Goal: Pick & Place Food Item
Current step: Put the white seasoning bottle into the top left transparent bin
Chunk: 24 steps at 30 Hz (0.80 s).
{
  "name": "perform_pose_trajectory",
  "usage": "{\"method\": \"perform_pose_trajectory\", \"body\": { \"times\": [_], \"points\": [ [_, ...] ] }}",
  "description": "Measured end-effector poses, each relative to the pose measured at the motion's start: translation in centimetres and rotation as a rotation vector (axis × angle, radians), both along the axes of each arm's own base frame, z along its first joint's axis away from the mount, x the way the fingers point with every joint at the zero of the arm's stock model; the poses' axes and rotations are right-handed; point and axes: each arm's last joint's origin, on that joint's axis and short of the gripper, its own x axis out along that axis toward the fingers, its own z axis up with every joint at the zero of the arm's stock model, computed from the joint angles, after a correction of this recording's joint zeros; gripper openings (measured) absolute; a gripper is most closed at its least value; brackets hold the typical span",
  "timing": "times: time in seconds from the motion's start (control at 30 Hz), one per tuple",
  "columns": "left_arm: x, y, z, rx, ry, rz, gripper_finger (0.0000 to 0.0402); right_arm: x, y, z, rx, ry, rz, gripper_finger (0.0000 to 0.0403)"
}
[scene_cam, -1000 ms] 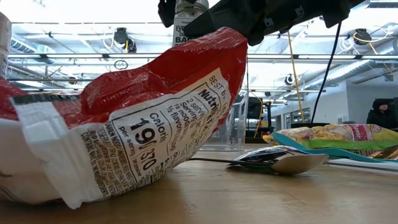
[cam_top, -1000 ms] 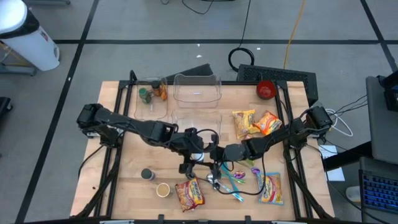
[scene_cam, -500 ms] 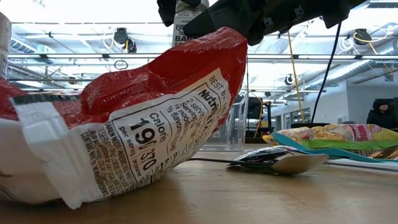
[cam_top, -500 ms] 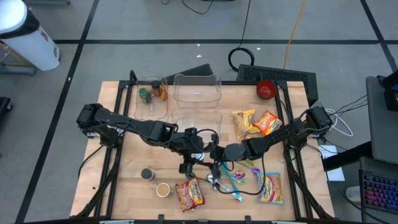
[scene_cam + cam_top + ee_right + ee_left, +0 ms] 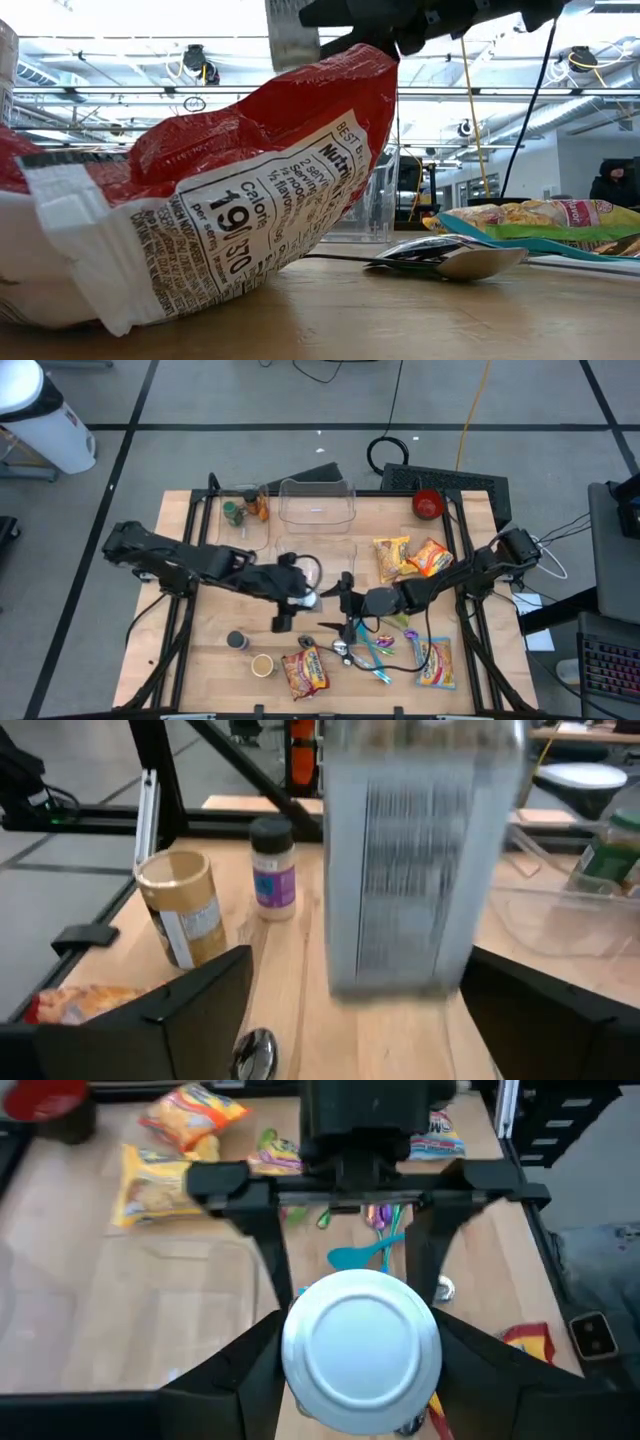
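1. Pincer of the left arm (image 5: 362, 1380) is clenched on a white-capped container (image 5: 362, 1350), gripping its sides just under the lid and holding it in the air above the middle of the table (image 5: 210, 650).
2. Right pincer (image 5: 340, 610) stands spread wide just beside the container, grasping nothing.
3. Risk, as I judge it: the container's smooth, round wall could slip or twist in a two-finger hold during the carry.
4. A swing could also clip the spread right fingers (image 5: 265, 1230) close by.
5. Below, near the table's front edge, lie a crinkled red noodle packet (image 5: 305, 671), a shiny metal spoon (image 5: 450, 260) and teal utensils (image 5: 372, 656); a dropped container would land among them.
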Motion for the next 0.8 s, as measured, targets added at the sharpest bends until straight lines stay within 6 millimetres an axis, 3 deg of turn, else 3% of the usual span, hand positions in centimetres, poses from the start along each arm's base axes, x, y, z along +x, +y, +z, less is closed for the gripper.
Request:
{"method": "perform_pose_trajectory", "body": {
  "times": [0.23,0.37,0.57,0.8],
  "points": [
    [-4.4,2.0,3.1,0.105,-0.057,0.183,0.0211,-1.4,-0.3,1.5,-0.007,0.044,0.017,0.0342],
    [-6.3,3.4,3.5,0.120,-0.087,0.275,0.0211,-2.2,-0.6,2.2,-0.006,0.070,0.009,0.0342],
    [-9.4,6.1,1.0,0.118,-0.104,0.444,0.0211,-2.8,-0.2,2.8,-0.007,0.070,0.026,0.0344],
    [-14.0,10.2,-3.0,0.078,-0.114,0.792,0.0211,-3.0,0.3,3.0,-0.015,0.057,0.046,0.0344]
  ]
}}
